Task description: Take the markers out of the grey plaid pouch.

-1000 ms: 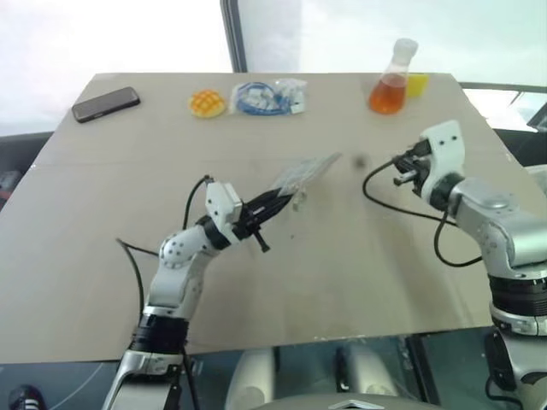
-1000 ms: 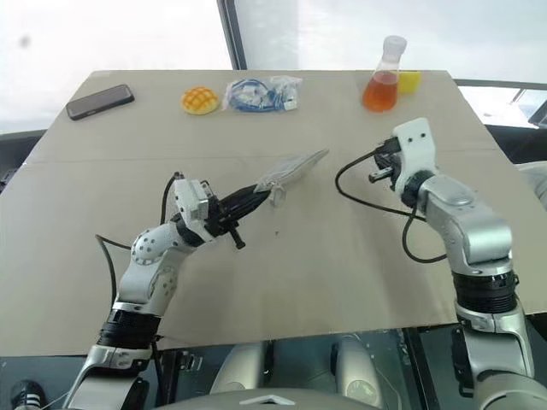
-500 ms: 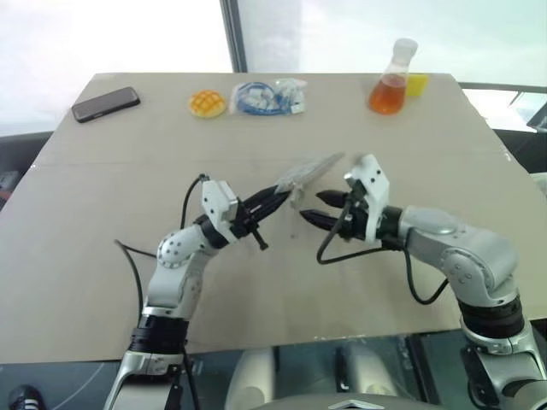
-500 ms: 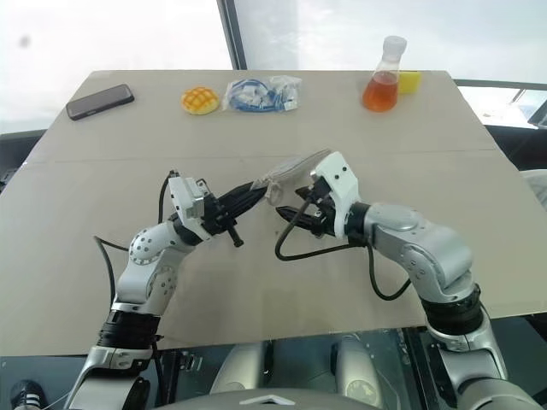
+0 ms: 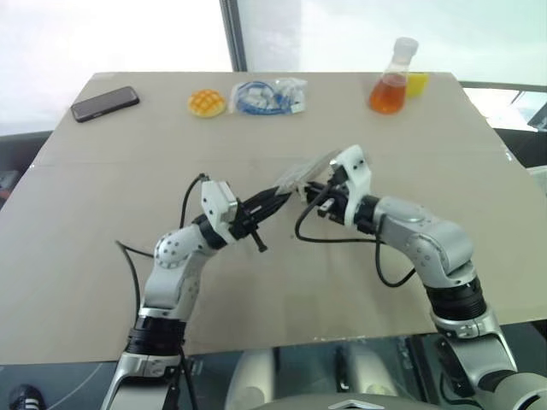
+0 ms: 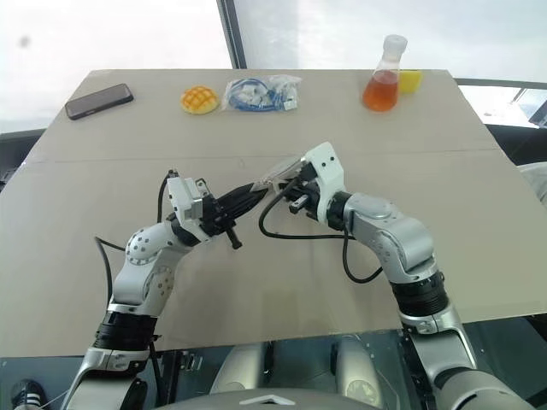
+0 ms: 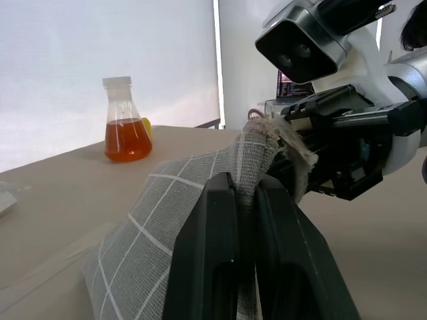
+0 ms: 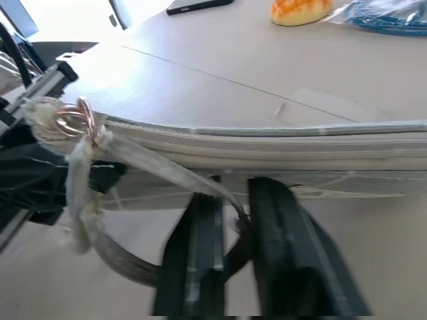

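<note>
Nearest to me, my left gripper (image 5: pixel 272 202) has its jaws pinched on one corner of the grey plaid pouch (image 5: pixel 305 172), holding it up off the table (image 5: pixel 102 256) so that it slants away from me. Just past that corner, my right gripper (image 5: pixel 318 190) sits against the pouch's lower edge. Its jaws look drawn together there, with a thin loop of the pouch's fabric strap running between them in the right wrist view, though I cannot say how firmly it is caught. A small gold ring (image 8: pixel 75 117) hangs on that strap, toward the corner my left gripper holds.

I see no markers, so I judge they are inside the pouch and that I am passing the pouch from my left gripper to my right by its strap, not yet taking anything out. Next, as I read it, the right should hold the pouch by its strap while the left lets go and opens.

Well beyond the pouch, along the far edge of the table, lie a phone (image 5: pixel 105 103), a yellow bun (image 5: pixel 207 103), a bag of blue cable (image 5: pixel 268 96) and a flask of orange liquid (image 5: pixel 391 81).
</note>
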Action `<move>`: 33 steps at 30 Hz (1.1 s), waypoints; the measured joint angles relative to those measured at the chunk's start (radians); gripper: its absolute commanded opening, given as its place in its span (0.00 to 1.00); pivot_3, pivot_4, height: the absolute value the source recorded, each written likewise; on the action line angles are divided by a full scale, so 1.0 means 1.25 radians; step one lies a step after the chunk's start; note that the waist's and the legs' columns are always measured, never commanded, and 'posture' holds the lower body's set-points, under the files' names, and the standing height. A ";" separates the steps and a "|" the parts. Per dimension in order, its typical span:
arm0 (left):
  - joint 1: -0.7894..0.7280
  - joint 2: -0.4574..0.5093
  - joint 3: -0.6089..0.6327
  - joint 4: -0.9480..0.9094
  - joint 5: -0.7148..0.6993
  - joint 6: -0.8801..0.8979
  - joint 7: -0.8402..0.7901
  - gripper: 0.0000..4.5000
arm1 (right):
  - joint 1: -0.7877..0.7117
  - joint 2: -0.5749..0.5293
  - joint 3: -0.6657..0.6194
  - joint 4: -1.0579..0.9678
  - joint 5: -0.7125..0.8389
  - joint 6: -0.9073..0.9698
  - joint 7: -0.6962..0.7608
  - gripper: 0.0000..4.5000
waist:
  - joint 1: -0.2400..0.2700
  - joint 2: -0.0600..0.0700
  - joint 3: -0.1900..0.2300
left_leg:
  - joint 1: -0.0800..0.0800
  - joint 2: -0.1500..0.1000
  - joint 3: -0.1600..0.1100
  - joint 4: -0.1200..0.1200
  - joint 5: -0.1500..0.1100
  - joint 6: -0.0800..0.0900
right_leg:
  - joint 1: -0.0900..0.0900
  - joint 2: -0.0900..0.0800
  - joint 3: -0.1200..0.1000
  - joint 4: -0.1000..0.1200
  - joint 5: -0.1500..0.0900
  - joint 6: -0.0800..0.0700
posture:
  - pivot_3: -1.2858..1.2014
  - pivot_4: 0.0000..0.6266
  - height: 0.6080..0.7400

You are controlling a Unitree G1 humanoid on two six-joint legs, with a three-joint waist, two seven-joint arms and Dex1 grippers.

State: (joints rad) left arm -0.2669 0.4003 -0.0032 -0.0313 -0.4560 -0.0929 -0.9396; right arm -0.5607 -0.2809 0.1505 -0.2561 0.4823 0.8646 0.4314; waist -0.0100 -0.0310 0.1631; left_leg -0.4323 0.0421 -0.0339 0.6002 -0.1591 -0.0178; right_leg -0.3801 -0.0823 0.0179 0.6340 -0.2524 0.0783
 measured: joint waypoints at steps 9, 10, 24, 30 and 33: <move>0.026 0.002 0.028 0.000 -0.103 0.027 -0.096 0.08 | -0.021 -0.163 -0.142 0.087 -0.095 -0.005 -0.053 0.01 | -0.003 0.000 0.000 | 0.000 0.000 0.000 -0.001 0.000 0.000 | 0.000 0.000 0.000 -0.002 0.000 -0.001 | 0.52 0.24 1.00; 0.026 -0.001 0.028 0.000 -0.107 0.025 -0.102 0.08 | -0.021 -0.166 -0.143 0.086 -0.097 -0.005 -0.052 0.01 | -0.004 0.000 0.000 | 0.000 0.000 0.000 -0.002 0.000 0.000 | 0.000 0.000 0.000 -0.002 0.000 0.000 | 0.52 0.24 1.00; 0.009 0.043 -0.028 -0.082 -0.032 0.176 -0.047 0.35 | -0.026 -0.107 -0.135 -0.097 0.005 0.151 -0.039 0.00 | -0.003 0.001 0.001 | 0.000 0.000 0.000 -0.002 0.000 0.000 | 0.000 0.000 0.000 -0.002 0.000 0.000 | 0.52 0.24 1.00; 0.027 0.038 -0.064 -0.133 0.166 0.075 0.076 0.69 | -0.101 -0.036 -0.134 -0.139 0.065 0.237 -0.071 0.00 | -0.003 0.002 0.001 | 0.000 0.000 0.000 -0.002 0.000 0.000 | 0.000 0.000 0.000 -0.003 0.000 0.000 | 0.52 0.24 1.00; 0.044 0.051 -0.070 -0.182 0.223 0.053 0.105 0.69 | -0.131 -0.002 -0.130 -0.144 0.076 0.253 -0.087 0.00 | -0.003 0.002 0.001 | 0.000 0.000 0.000 -0.003 0.000 0.000 | 0.000 0.000 0.000 -0.003 0.000 0.000 | 0.52 0.24 1.00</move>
State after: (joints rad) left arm -0.2113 0.4636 -0.0911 -0.2587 -0.1772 -0.0271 -0.8078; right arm -0.7247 -0.2838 -0.0123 -0.4356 0.5776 1.1809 0.3231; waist -0.0136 -0.0288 0.1646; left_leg -0.4327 0.0423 -0.0335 0.5966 -0.1591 -0.0178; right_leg -0.3807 -0.0822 0.0182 0.6307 -0.2524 0.0779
